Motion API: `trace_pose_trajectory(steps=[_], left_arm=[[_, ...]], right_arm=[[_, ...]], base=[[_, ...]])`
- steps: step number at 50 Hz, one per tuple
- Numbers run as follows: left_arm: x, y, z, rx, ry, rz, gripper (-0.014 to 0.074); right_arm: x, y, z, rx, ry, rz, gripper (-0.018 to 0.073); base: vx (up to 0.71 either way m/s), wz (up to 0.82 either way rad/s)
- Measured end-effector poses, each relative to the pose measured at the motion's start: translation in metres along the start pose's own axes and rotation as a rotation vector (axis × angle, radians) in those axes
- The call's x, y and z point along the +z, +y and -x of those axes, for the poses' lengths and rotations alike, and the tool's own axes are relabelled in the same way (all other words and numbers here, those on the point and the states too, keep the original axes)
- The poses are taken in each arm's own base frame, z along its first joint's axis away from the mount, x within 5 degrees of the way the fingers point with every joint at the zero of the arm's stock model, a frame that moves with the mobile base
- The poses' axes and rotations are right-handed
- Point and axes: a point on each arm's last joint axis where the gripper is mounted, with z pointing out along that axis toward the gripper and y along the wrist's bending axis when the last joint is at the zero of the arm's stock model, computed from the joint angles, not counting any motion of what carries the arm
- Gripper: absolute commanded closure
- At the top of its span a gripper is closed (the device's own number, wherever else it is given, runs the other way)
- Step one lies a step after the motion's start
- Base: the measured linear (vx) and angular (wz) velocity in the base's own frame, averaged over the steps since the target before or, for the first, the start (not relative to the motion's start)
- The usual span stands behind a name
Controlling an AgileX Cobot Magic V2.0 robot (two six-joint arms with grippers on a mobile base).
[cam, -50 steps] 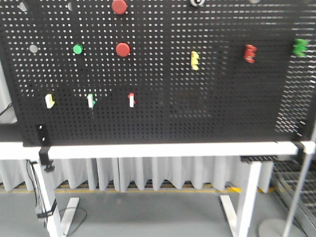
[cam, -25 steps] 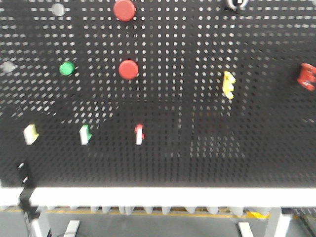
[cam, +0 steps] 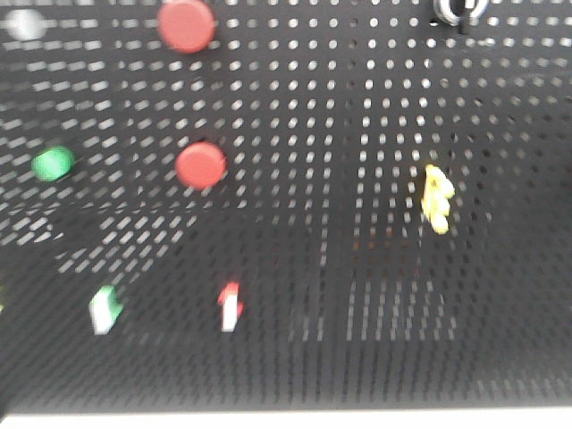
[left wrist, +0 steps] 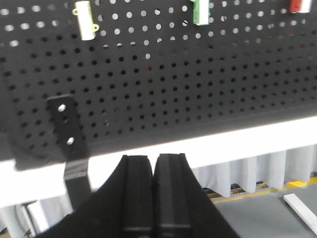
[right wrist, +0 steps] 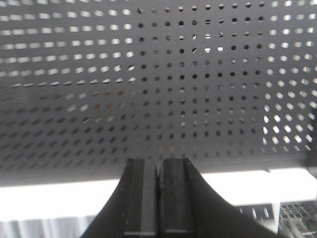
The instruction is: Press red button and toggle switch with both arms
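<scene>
The red button (cam: 186, 25), the larger of two red round buttons, is mounted high on the black pegboard (cam: 340, 268) in the front view. The toggle switch (cam: 459, 10), a black lever in a shiny ring, sits at the top right, cut by the frame edge. Neither gripper appears in the front view. In the left wrist view my left gripper (left wrist: 154, 159) is shut on nothing, low before the board's bottom edge. In its own view my right gripper (right wrist: 159, 162) is also shut and empty, facing a bare stretch of pegboard (right wrist: 163, 89).
On the board are a smaller red button (cam: 200, 165), a green button (cam: 53, 164), a yellow knobbly piece (cam: 436, 198), and white rockers tipped green (cam: 105, 308) and red (cam: 231, 306). A black clamp bracket (left wrist: 65, 128) and the white table rail (left wrist: 237, 139) lie below.
The front view has closed in on the pegboard: the table legs and floor have dropped out of frame, and the buttons and rockers appear larger and more spread out.
</scene>
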Motion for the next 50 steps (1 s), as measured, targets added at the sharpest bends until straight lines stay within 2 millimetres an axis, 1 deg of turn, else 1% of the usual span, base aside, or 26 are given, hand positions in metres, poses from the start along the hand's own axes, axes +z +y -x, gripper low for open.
trace_pose_trajectory(steps=[17, 50], left_arm=[[0.0, 0.0, 0.0, 0.0, 0.0, 0.0, 0.0595], [0.0, 0.0, 0.0001, 0.0, -0.001, 0.0, 0.0595]], right_arm=[[0.0, 0.0, 0.0, 0.0, 0.0, 0.0, 0.0562], [0.0, 0.0, 0.0011, 0.0, -0.012, 0.0, 0.0562]], base=[[0.11, -0.02], [0.01, 0.0]])
